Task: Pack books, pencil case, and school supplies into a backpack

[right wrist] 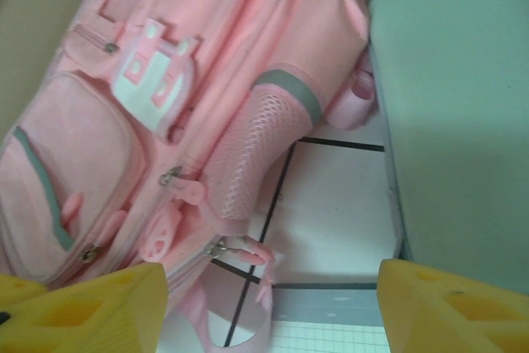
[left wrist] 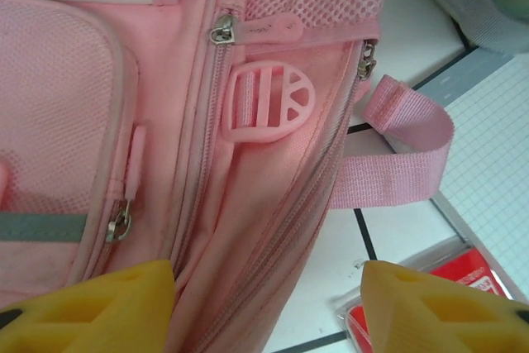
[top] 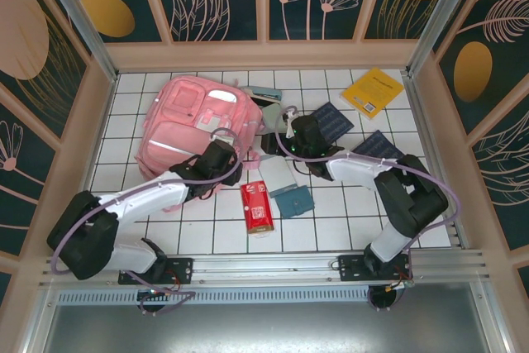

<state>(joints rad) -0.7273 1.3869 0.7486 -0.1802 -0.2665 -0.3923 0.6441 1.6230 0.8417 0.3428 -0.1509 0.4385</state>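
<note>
The backpack (left wrist: 273,204) is matt cloth with rough mesh; its zipper pull (left wrist: 221,33) is shiny metal, its buckle (left wrist: 269,105) smooth plastic. The red packet (left wrist: 471,274) looks glossy.

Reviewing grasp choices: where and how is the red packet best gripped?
Probably across its narrow width, near the middle, coming straight down. The red packet lies flat with its long sides running near to far, bare tiles on its left; the teal square sits close on its right, so clearance there is tight.
</note>
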